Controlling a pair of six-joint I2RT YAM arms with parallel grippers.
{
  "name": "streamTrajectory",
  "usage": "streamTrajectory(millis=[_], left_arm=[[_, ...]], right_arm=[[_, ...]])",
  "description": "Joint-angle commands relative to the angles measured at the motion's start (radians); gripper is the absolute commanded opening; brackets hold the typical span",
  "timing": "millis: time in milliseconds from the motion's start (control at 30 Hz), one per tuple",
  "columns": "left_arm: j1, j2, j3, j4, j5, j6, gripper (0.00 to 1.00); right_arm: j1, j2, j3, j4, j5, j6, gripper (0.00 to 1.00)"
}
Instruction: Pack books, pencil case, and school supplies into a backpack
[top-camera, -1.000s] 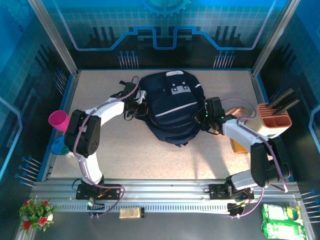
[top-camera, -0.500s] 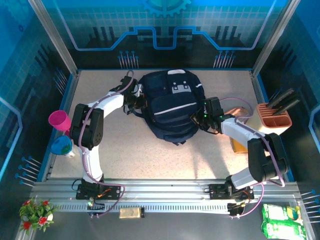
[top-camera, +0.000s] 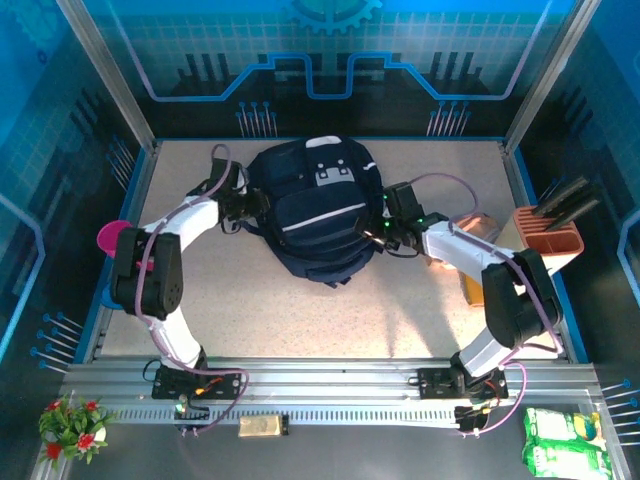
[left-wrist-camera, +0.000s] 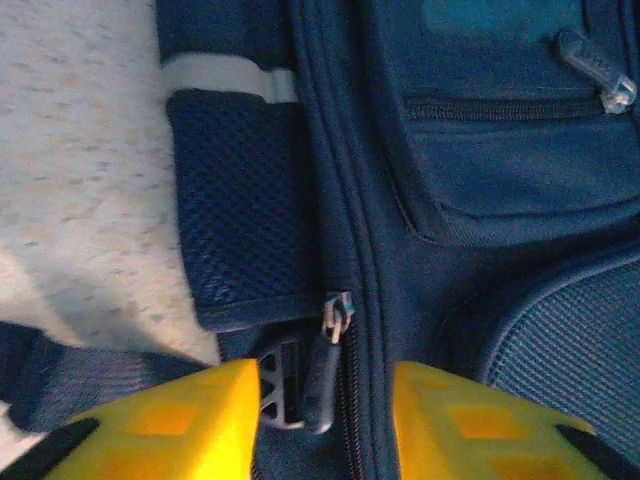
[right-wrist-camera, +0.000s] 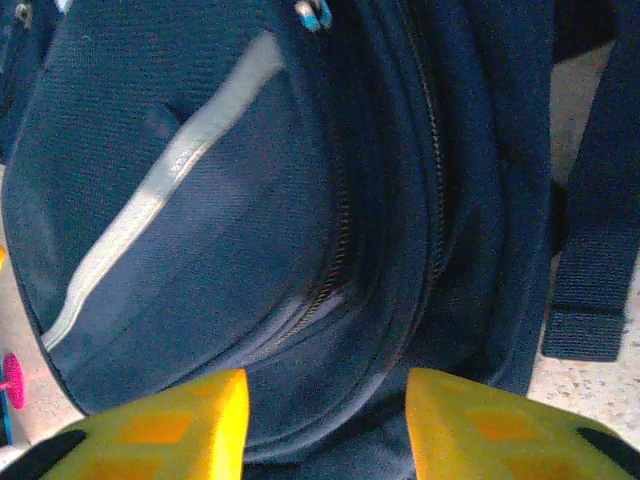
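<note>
The backpack (top-camera: 312, 205) lies flat at the middle of the worktop (top-camera: 300, 310), its grey stripe (top-camera: 318, 216) facing up and its zippers closed as far as can be seen.

The left pincer (top-camera: 250, 206) sits against the backpack's left flank. In the left wrist view its yellow fingers (left-wrist-camera: 215, 420) stand apart. A zipper pull (left-wrist-camera: 336, 320) and a black buckle (left-wrist-camera: 278, 390) lie in the gap, and neither is clamped.

The right pincer (top-camera: 378, 228) sits against the backpack's right flank. Its fingers (right-wrist-camera: 195, 425) are also spread, straddling a bulge of navy fabric. Whether the pads touch the fabric cannot be told. A black strap (right-wrist-camera: 585, 260) lies on the worktop just beside that flank.

Right of the backpack, a pinkish-beige pencil case (top-camera: 472, 225) is partly covered by the right arm. A flat orange piece (top-camera: 470, 290) lies nearer the arm bases. The beige holder (top-camera: 550, 245) stands further right. Far left of the backpack, a magenta cup (top-camera: 112, 238) stands at the worktop edge.
</note>
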Motion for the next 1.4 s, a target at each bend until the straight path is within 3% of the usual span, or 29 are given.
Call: streamTrajectory(millis=[0,200,533,733,1067,1367], left_arm=[[0.005,-0.103,-0.031,-0.044,-0.054,-0.005,0.53],[0.005,-0.224,-0.066,-0.128,-0.029,-0.018,0.7],[0.009,-0.375,-0.072,-0.197,0.005,0.029,0.99],[0.012,-0.413,-0.102,-0.173,0.018,0.057,0.99],[0.014,-0.418,-0.106,-0.169,0.018,0.061,0.99],[0.014,-0.416,-0.104,-0.169,0.04,0.06,0.99]], right_arm=[[0.004,-0.091,0.016,-0.129,0.145,-0.112,0.55],[-0.015,-0.181,-0.052,-0.255,0.378,-0.151,0.68],[-0.171,-0.057,0.015,-0.324,0.455,-0.228,0.69],[-0.248,0.062,0.094,-0.361,0.522,-0.235,0.71],[-0.275,0.24,0.194,-0.385,0.358,-0.396,0.69],[-0.174,0.239,0.135,-0.383,0.194,-0.5,0.59]])
